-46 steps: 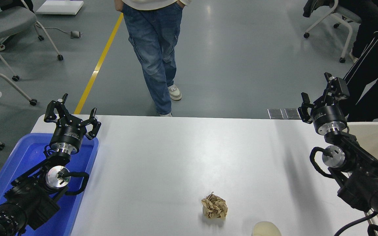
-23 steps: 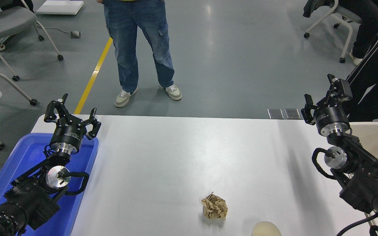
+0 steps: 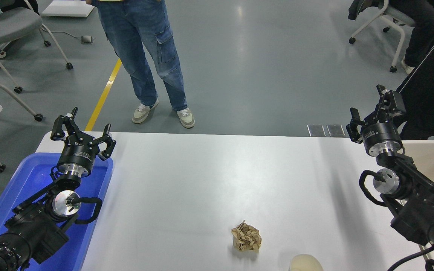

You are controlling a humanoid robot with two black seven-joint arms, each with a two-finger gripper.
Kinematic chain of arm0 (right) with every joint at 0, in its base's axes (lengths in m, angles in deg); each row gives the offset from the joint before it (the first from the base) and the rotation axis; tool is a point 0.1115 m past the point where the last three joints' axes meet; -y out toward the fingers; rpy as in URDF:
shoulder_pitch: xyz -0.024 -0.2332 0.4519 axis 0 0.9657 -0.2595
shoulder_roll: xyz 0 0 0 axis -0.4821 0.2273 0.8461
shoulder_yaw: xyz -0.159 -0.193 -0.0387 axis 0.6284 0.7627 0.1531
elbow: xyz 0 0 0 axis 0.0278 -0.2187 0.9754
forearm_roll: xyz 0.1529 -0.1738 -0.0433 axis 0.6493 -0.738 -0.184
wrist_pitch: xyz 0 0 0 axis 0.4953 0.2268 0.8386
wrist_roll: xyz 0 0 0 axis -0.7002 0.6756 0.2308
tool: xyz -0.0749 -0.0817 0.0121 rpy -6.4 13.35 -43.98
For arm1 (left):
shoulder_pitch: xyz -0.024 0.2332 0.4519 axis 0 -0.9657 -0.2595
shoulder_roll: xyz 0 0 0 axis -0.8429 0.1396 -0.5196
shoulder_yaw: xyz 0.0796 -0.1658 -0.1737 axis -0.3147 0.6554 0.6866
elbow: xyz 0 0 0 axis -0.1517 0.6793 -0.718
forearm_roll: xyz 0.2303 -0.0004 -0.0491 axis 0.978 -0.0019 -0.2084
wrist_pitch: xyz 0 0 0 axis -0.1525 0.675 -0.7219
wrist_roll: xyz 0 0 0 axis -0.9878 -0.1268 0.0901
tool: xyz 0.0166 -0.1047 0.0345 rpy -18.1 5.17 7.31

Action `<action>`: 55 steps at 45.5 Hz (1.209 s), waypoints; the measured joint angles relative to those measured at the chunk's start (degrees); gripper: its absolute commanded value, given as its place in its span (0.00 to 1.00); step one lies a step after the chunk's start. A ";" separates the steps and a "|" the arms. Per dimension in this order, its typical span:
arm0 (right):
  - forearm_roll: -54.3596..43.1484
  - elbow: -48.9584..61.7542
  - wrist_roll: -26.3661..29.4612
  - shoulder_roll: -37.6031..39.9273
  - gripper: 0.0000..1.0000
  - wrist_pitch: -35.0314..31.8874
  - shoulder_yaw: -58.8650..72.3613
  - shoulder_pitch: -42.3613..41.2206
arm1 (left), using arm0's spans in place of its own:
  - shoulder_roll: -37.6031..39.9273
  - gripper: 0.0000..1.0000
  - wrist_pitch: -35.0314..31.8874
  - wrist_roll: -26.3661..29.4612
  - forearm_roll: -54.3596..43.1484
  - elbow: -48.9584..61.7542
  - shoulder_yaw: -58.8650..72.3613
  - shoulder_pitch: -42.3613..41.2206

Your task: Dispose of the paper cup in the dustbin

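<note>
Grey glossy floor (image 3: 262,67) with a yellow line (image 3: 106,94), wheeled chairs (image 3: 6,26) around.

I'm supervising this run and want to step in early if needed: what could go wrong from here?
The paper cup sits at the table's near edge, partly out of frame, so the open right gripper, now up at the far right, must reach back a long way and could nudge it off. The crumpled brown paper ball lies close beside it and could be grabbed instead. The dustbin is partly hidden behind the right arm.

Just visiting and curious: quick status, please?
Both claws, left and right, open, empty. Paper cup untouched at table's near edge. Crumpled paper ball beside it. Dustbin at right.
</note>
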 measured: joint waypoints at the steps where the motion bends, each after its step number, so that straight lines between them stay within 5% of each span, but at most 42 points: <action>1: 0.00 -0.01 0.00 0.03 0.99 -0.02 0.00 0.02 | 0.00 1.00 0.00 0.00 0.00 0.00 0.00 0.00; 25: -0.14 0.57 0.18 3.64 0.99 0.32 6.59 -2.08 | 0.00 1.00 0.00 0.01 -0.01 0.00 0.00 0.00; 55: -6.13 -3.70 0.40 14.90 0.99 0.32 75.96 -30.26 | 0.00 1.00 0.00 0.00 -0.02 0.00 0.00 -0.01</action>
